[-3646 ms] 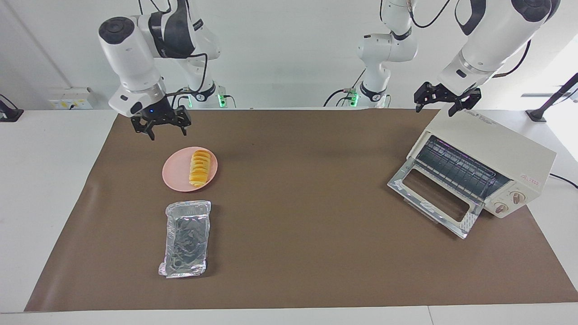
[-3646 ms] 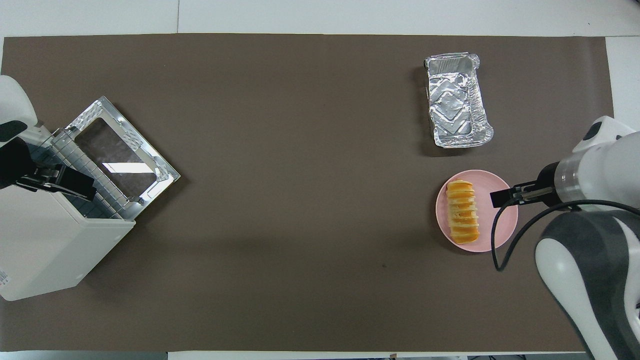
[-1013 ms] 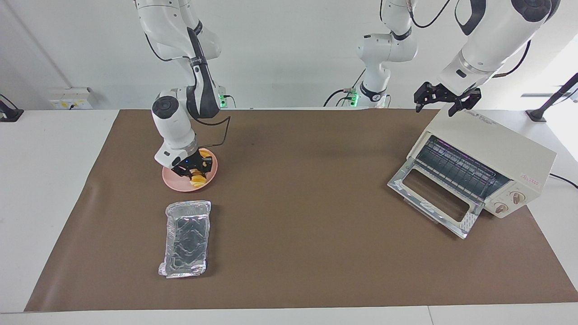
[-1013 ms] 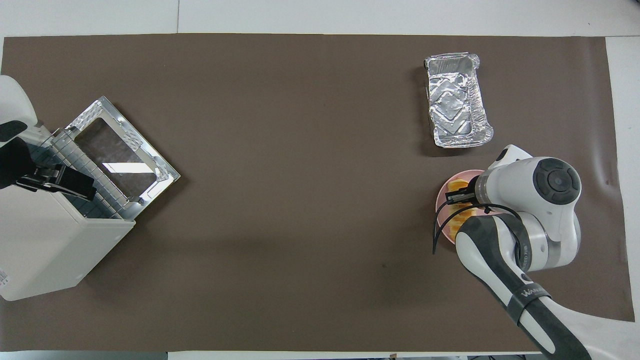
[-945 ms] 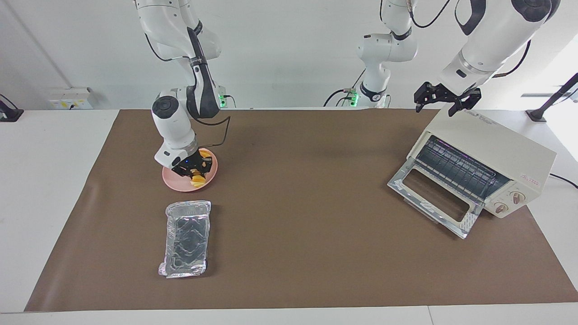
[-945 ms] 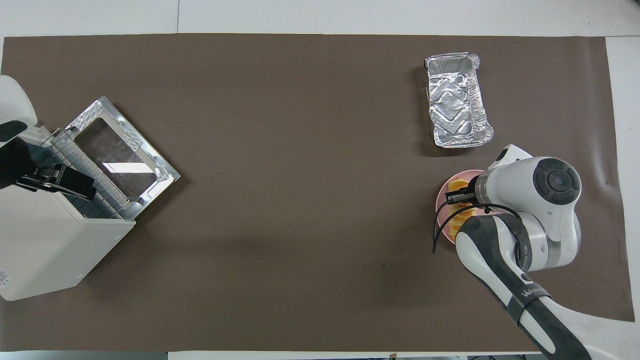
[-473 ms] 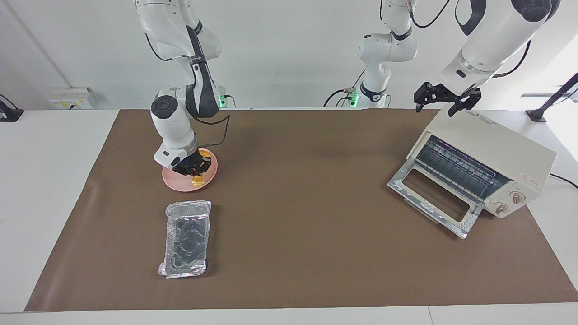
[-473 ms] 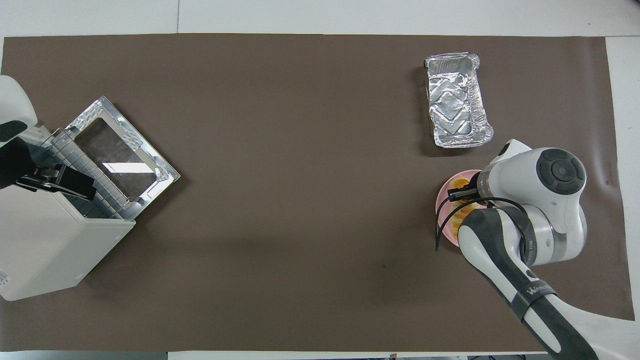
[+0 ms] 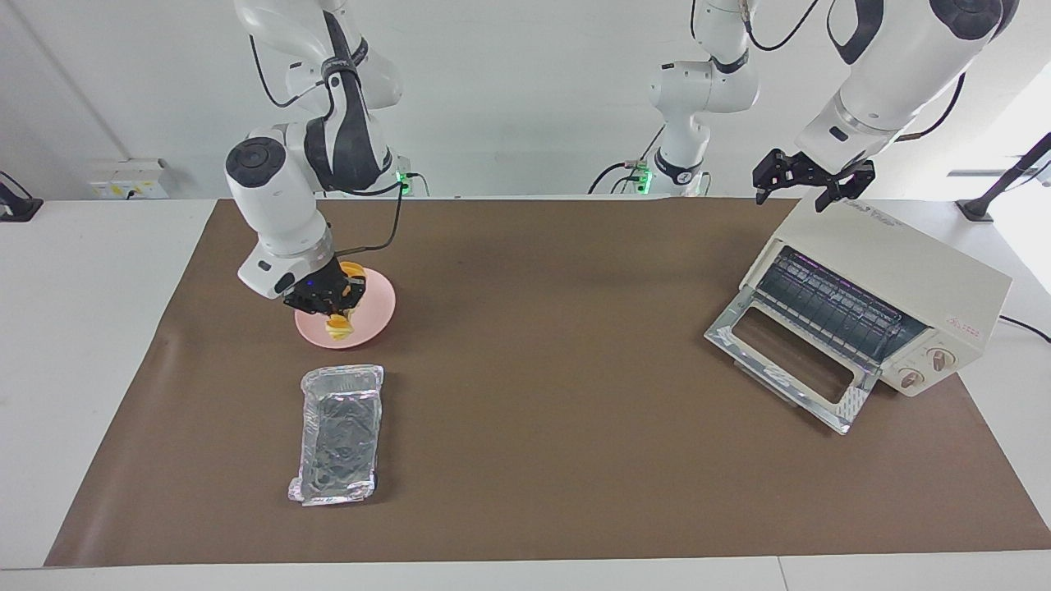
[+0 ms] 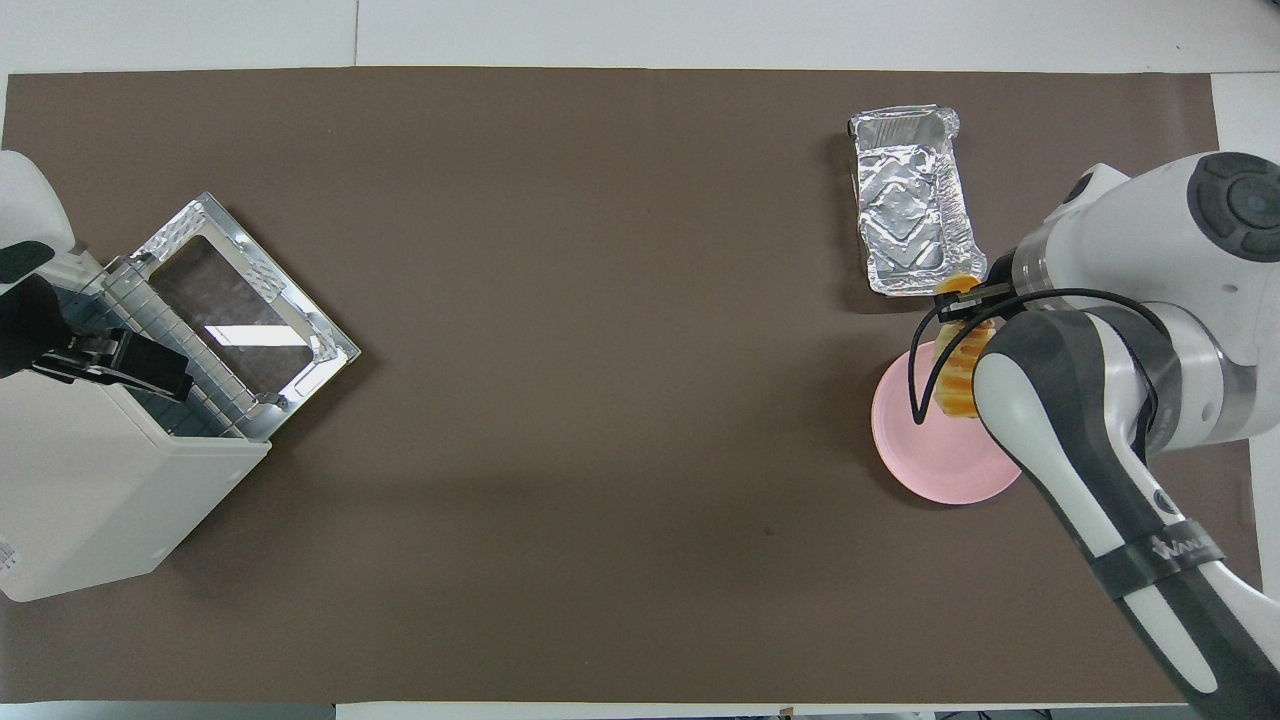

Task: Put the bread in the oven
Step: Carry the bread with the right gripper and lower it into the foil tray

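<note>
Foil tray (image 9: 339,432) beside pink plate (image 9: 379,310)

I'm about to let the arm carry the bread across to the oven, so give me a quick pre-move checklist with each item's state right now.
1. Right gripper shut on the bread: ok.
2. Bread lifted clear of the pink plate: cannot tell; its low end hangs close over the plate.
3. Oven door down, rack showing: ok.
4. Left gripper away from the door opening: ok, it is open and waits over the oven's top.
5. Foil tray out of the path: ok, it lies farther from the robots than the plate.
</note>
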You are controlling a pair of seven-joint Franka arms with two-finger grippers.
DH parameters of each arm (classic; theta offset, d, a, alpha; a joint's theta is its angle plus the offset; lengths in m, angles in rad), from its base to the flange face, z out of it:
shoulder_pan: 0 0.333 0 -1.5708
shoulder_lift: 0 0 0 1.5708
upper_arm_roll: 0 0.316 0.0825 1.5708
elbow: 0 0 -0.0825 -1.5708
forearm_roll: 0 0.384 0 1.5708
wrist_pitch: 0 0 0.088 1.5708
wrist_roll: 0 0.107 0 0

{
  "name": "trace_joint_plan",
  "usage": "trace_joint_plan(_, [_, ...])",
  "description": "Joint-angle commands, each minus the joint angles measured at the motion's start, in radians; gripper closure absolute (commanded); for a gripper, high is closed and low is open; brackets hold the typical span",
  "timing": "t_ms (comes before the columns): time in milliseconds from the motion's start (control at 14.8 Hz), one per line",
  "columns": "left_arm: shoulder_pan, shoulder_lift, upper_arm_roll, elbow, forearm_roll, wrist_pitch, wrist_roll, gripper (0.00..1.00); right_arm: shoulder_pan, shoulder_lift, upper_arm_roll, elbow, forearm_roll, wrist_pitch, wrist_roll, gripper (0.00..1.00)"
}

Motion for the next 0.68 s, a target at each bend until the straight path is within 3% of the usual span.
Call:
trace_joint_plan(0, [0.015, -0.013, -0.008, -0.005, -0.010, 0.007, -0.006, 0.00, -0.023, 0.091, 0.007, 0.149, 0.008, -0.001, -0.071, 1.00])
trace_joint_plan(270, [0.015, -0.013, -0.008, -0.005, -0.010, 0.007, -0.006, 0.00, -0.024, 0.174, 0.006, 0.261, 0.004, 0.006, -0.098, 1.00])
trace_joint_plan(608, [0.015, -0.013, -0.008, -0.005, -0.010, 0.007, -0.006, 0.00, -0.021, 0.516, -0.002, 0.683, -0.001, -0.105, -0.095, 1.00])
